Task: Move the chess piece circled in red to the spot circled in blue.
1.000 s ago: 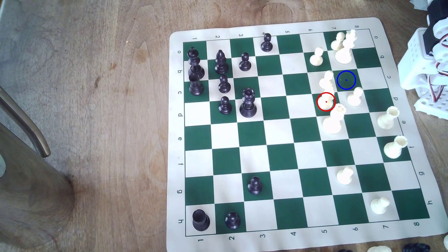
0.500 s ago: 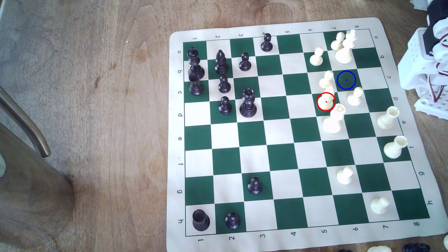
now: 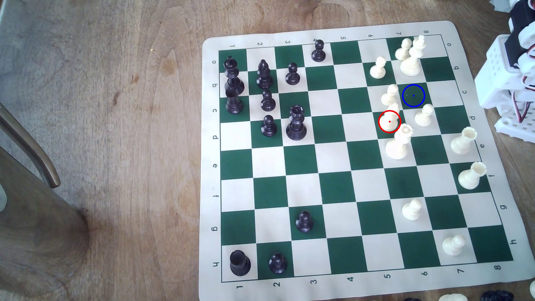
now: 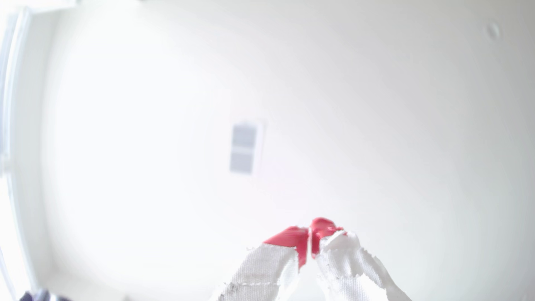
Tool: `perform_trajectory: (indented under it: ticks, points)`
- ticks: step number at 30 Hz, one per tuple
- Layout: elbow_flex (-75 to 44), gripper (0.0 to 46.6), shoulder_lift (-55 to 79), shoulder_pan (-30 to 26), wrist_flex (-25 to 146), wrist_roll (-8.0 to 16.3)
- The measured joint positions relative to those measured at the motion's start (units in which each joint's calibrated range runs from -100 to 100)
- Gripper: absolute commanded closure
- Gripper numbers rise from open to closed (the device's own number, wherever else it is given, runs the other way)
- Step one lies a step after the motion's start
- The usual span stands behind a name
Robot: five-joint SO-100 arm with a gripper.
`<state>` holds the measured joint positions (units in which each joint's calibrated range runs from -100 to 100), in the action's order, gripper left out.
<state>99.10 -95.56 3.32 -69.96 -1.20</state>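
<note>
The chess piece (image 3: pixel 389 121) is a small cream pawn inside the red ring, standing on a green square of the board (image 3: pixel 347 289). The spot (image 3: pixel 413 95) is a bare green square with a blue ring, one square diagonally up and to the exterior view's right. Another cream pawn (image 3: pixel 389 97) stands just beside the spot, and a crowned cream piece (image 3: pixel 399 143) stands close below the ringed pawn. In the wrist view my gripper (image 4: pixel 310 234) is shut, its red-tipped fingers touching with nothing between them, facing a white ceiling. The arm's white body (image 3: pixel 509 72) sits off the board's right edge.
Cream pieces crowd the board's upper right: a pawn (image 3: pixel 424 115), a tall piece (image 3: pixel 411 62), rooks (image 3: pixel 463 141) near the right edge. Black pieces (image 3: pixel 296 123) fill the upper left. A metal vessel with a curved handle stands at the far left.
The arm's white parts at the exterior view's right edge have shifted slightly. No chess piece has moved.
</note>
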Motion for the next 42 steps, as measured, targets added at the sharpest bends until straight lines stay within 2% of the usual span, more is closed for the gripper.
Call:
perform_trajectory:
  ticks: [5,8,10,12,14,17,19,20,21,22,23,25,26,27,29,33,35,39,42]
  points:
    - [0.00,46.5,0.17,-3.91,19.76,-0.20]
    - [0.00,46.5,0.17,-3.76,29.08,-0.20]
    - [0.00,46.5,0.25,-3.10,41.51,-0.63]
    - [-0.27,46.5,-0.08,-3.24,50.12,0.39]
    - [-1.63,46.2,0.25,-3.17,64.94,2.59]
    - [-4.79,46.0,0.84,-3.17,83.98,4.00]
    - [-6.78,44.3,1.17,-3.76,89.96,4.30]
    - [-8.95,43.0,2.68,-4.20,92.91,4.54]
    - [-12.20,37.2,4.78,-4.72,96.81,4.79]
    - [-19.79,29.4,8.97,-5.53,106.06,5.52]
    - [-23.14,26.3,10.72,-5.83,110.28,5.86]
    - [-29.01,24.2,14.16,-6.42,118.01,7.23]
    - [-35.16,24.4,18.60,-6.56,124.06,8.50]
    - [-36.96,25.1,19.86,-6.56,125.58,8.84]
    - [-38.77,29.5,22.54,-6.64,127.41,9.38]
    - [-44.01,33.7,32.59,-6.64,131.63,11.77]
    - [-46.81,34.2,40.30,-4.87,134.42,12.99]
    - [-51.15,35.7,47.76,-4.79,140.56,13.38]
    - [-53.68,34.9,50.69,-3.76,144.06,13.38]
